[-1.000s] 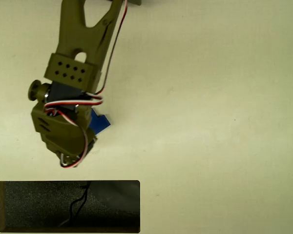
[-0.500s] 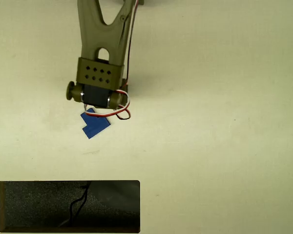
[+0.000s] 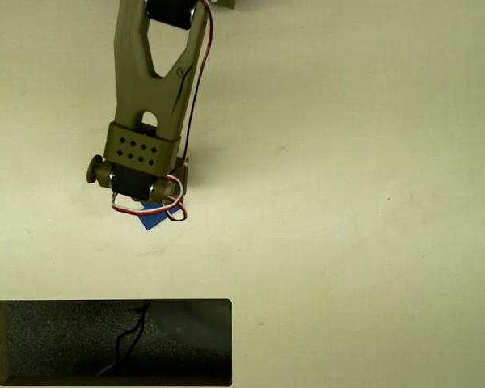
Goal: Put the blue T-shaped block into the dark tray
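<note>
Pale tabletop (image 3: 372, 162) bears dark tray (image 3: 65, 343) and blue T-shaped block (image 3: 151, 216).

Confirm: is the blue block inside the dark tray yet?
No. In the overhead view the blue T-shaped block lies on the table, partly under the arm, well above the dark tray.

Open counter between arm and tray

Bare counter (image 3: 347, 202) lies right and near; the arm (image 3: 149, 97) overhangs the blue T-shaped block (image 3: 151, 217), well apart from the dark tray (image 3: 65, 339).
</note>
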### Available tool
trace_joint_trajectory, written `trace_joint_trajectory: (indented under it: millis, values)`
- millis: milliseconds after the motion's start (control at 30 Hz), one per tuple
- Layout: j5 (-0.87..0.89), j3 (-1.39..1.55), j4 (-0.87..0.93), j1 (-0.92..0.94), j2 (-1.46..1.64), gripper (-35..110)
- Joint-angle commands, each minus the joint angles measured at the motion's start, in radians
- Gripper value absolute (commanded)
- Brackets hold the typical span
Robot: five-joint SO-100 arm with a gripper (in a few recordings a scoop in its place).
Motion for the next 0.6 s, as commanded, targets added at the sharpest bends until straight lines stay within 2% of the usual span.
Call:
trace_joint_trajectory:
  millis: [0,567]
  values:
    - [-0.012,-0.055,0.009,0.023,-0.009,0]
    - [0.035,-0.267,-0.15,0.041,-0.158,0]
